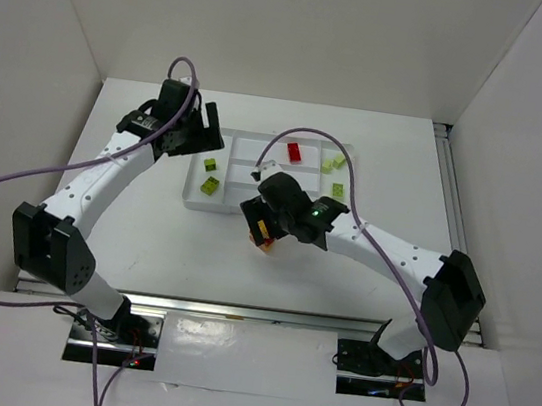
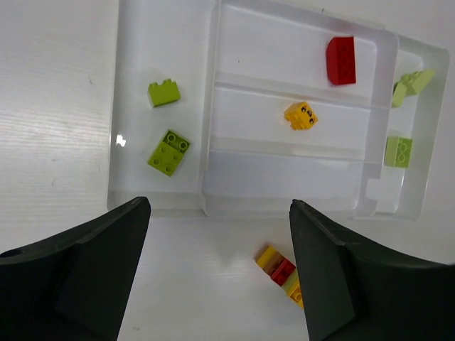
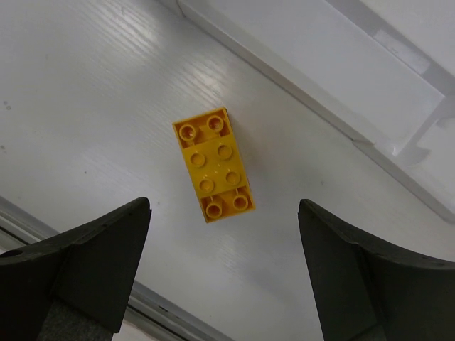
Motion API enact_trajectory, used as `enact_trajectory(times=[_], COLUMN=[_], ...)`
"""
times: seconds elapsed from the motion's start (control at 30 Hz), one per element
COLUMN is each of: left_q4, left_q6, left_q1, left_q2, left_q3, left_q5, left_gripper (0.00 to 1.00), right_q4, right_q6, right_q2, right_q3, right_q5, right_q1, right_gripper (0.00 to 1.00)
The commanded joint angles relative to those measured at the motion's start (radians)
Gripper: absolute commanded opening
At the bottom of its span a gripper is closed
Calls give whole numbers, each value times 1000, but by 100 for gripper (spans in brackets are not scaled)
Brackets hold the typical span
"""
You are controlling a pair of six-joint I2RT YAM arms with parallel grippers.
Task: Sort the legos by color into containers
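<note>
The white divided tray [image 1: 244, 147] lies at mid table. Its left compartment holds two lime green bricks [image 2: 163, 92] [image 2: 168, 151]. A red brick [image 2: 341, 60] lies in the far long compartment and an orange brick [image 2: 301, 115] in the middle one. Three more lime bricks [image 2: 398, 150] [image 2: 412, 84] sit at the right end, one tilted. A stacked orange-red block [image 3: 213, 165] lies on the table in front of the tray [image 2: 284, 177]. My right gripper [image 3: 224, 277] is open just above and beside this block [image 1: 264, 236]. My left gripper [image 2: 220, 284] is open and empty over the tray's left side.
The table's near edge strip [image 3: 85, 263] runs close behind the right gripper. The tray's near side [image 3: 341, 85] lies just past the block. White walls enclose the table on three sides. The right arm [image 1: 386, 249] stretches across the front right.
</note>
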Motion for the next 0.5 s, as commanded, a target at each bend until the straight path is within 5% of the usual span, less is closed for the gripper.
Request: enact_trajectory(times=[0.0, 0.33, 0.47], left_q4=[-8, -8, -8], left_q6=[15, 25, 25], left_q1=[-9, -9, 1], left_q2=[5, -4, -4], left_q3=[-26, -44, -44], left_q5=[19, 19, 10], left_gripper=[90, 89, 89], right_q4=[71, 134, 143], right_q6=[-57, -85, -94], right_q2=[27, 90, 122], right_q3=[67, 77, 77], right_q5=[-12, -25, -47], right_q1=[4, -5, -23], right_gripper=[91, 69, 70])
